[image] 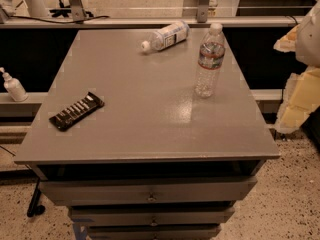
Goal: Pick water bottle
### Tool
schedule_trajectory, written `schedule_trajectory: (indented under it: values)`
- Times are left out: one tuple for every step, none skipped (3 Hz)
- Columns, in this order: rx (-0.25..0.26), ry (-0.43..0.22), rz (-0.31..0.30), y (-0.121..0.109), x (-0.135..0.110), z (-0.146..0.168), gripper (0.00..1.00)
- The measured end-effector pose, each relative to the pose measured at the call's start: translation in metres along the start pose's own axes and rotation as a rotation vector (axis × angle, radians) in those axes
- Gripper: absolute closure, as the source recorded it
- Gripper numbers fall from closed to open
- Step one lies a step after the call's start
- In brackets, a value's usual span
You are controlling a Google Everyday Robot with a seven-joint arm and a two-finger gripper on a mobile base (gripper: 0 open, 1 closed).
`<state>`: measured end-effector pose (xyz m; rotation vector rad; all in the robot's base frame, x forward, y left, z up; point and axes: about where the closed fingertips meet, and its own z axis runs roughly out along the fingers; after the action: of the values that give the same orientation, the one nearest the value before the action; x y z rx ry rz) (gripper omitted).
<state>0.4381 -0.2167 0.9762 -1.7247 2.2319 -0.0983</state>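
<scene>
Your claw (299, 91) sits at the far right edge of the view, a pale cream-and-yellow shape off the right side of the counter (145, 134) and level with its rear half. It touches nothing, and it is wide open.

Nearest to it is your target, the water bottle (210, 59). It stands upright on the counter's right rear part, just inside the right edge, with its white cap on top and a narrow red-and-white band around its upper body. It stands alone, with bare grey surface all around its base.

Further left and back you have 1 more clear bottle (165, 35). This one has a wide white-blue label and lies on its side near the rear edge, white cap pointing left and toward you. It is near the water bottle but not touching it.

Well apart from both, near the counter's left edge, a dark flat packet (76, 111) with pale markings lies at a slant.

Off the counter on the left, a small white pump bottle (13, 86) stands on a lower ledge. Below the counter top you can see stacked drawers (150, 190); the top 1 is pulled slightly forward.
</scene>
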Motion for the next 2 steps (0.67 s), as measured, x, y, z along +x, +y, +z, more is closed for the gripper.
schedule_trajectory:
  values:
    - [0.000, 0.000, 0.000, 0.0000, 0.0000, 0.0000, 0.00]
    - [0.014, -0.024, 0.011, -0.0013, 0.0017, 0.0035, 0.00]
